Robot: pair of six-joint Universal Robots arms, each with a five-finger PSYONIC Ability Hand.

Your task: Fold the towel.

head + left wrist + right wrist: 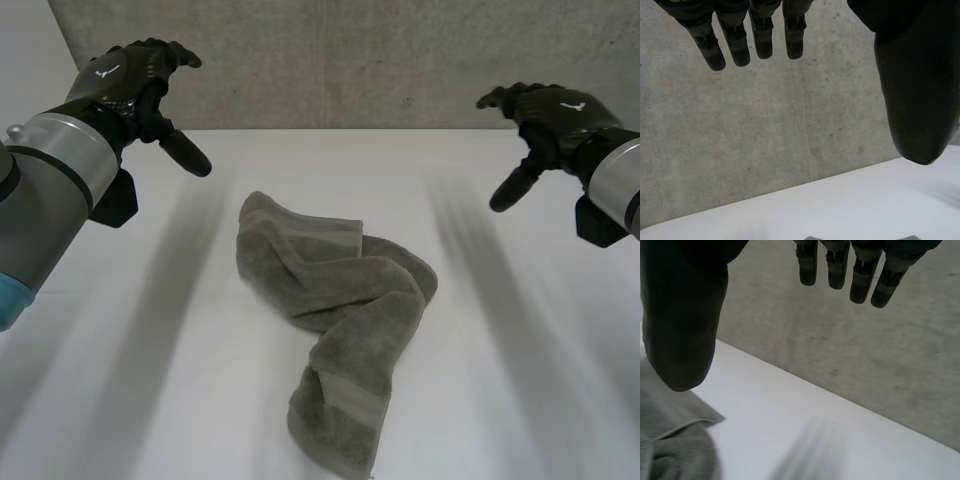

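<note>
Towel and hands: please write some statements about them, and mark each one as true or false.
1. The towel lies crumpled on the white table. True.
2. The left hand grips a corner of the towel. False: it is open, apart from the towel, and holds nothing.
3. The right hand is open and empty. True.
4. The towel is folded into a neat square. False: it is bunched in a twisted, uneven shape.
</note>
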